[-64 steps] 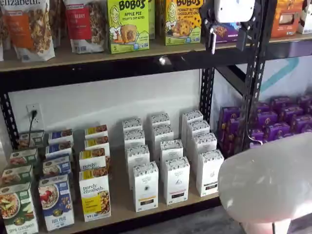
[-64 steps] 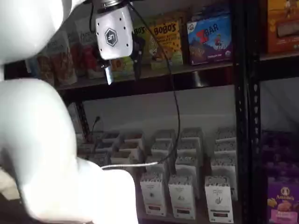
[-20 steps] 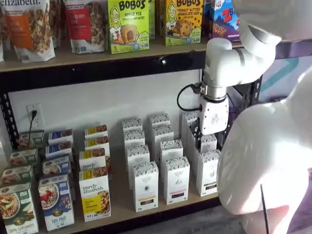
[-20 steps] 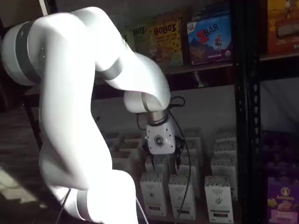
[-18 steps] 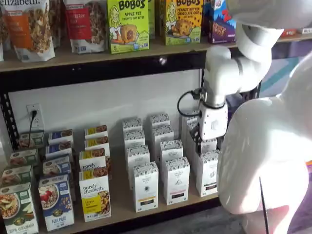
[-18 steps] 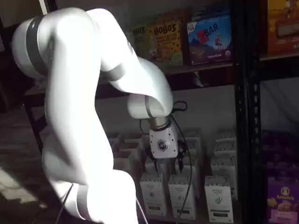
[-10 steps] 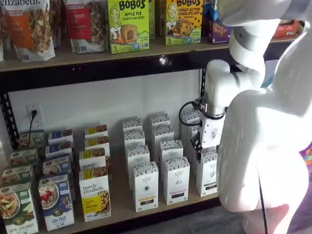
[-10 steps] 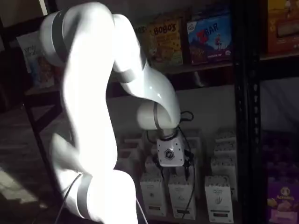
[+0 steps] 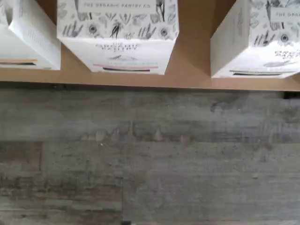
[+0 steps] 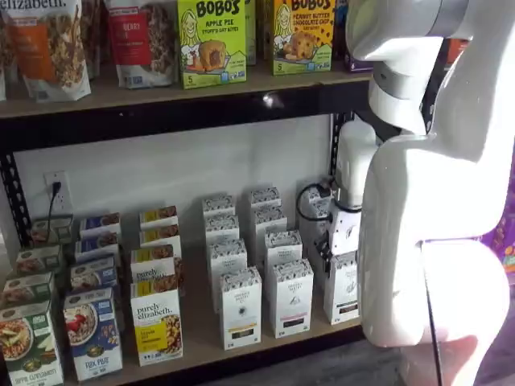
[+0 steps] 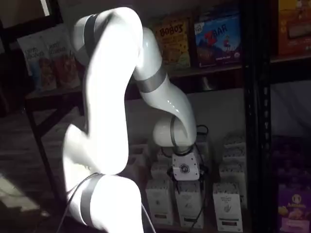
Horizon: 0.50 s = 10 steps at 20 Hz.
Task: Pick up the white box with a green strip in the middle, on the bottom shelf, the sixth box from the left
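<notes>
Risk of mix-up: the pincer (image 11: 186, 180), spread open, seems nearer the pink-strip carton (image 9: 117, 35). The white box (image 9: 262, 44) stands just beside it.

Shop mock-up: shelves (image 10: 161, 104) of boxed groceries (image 10: 211, 40)

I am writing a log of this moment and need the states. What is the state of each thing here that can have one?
white box: upright at the front of the bottom shelf, not gripped.
pincer: low, just above that box's row; open.
purely elizabeth box: upright, untouched.
wall socket: a cable is plugged in.
</notes>
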{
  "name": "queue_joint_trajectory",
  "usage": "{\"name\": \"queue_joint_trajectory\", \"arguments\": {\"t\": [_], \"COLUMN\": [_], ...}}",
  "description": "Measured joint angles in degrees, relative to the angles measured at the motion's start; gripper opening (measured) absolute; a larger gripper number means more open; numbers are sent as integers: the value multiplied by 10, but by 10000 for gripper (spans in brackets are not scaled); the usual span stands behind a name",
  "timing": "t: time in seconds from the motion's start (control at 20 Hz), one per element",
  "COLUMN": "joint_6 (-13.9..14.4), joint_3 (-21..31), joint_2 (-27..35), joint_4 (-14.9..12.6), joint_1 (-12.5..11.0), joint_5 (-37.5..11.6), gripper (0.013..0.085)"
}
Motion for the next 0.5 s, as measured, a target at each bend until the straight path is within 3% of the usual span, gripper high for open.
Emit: {"name": "queue_joint_trajectory", "arguments": {"t": [0.1, 0.5], "joint_6": [-10, 3], "joint_3": [-17, -118], "joint_2": [28, 139], "joint_4": [10, -14], "joint_1": [0, -9], "joint_5": [-10, -15], "gripper": [850, 850]}}
